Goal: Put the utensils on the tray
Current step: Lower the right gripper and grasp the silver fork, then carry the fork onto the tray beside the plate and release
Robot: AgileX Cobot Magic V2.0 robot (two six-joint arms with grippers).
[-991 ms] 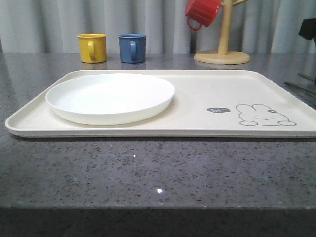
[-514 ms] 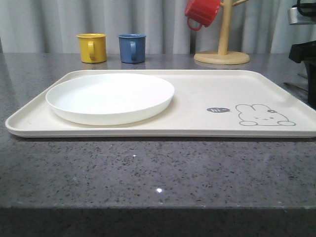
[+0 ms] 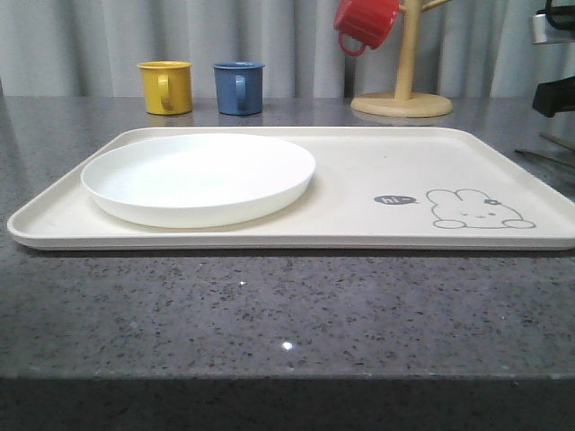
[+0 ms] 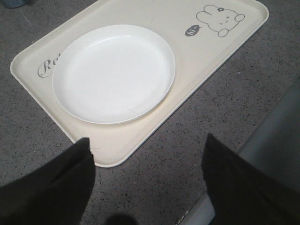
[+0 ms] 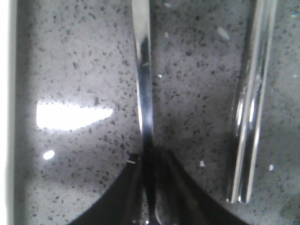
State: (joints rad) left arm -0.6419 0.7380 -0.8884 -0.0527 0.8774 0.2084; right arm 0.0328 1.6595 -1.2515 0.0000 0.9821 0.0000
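Observation:
The cream tray (image 3: 359, 171) lies across the dark stone table with the white plate (image 3: 198, 175) on its left half. In the left wrist view my left gripper (image 4: 146, 139) hangs open over bare table just off a tray (image 4: 117, 145) corner, near the plate (image 4: 112, 72). My right gripper (image 5: 149, 161) is shut on the slim handle of a silver utensil (image 5: 143, 70); its head is hidden, so fork or spoon cannot be told. The metal chopsticks (image 5: 251, 103) lie beside it on the table. Part of the right arm (image 3: 555, 94) shows at the far right.
A yellow cup (image 3: 165, 86) and a blue cup (image 3: 239, 87) stand behind the tray. A wooden mug tree (image 3: 402, 103) with a red cup (image 3: 367, 22) stands at the back right. The table's front edge runs close below the tray.
The right arm came further down at the right edge. The tray and plate have stayed put.

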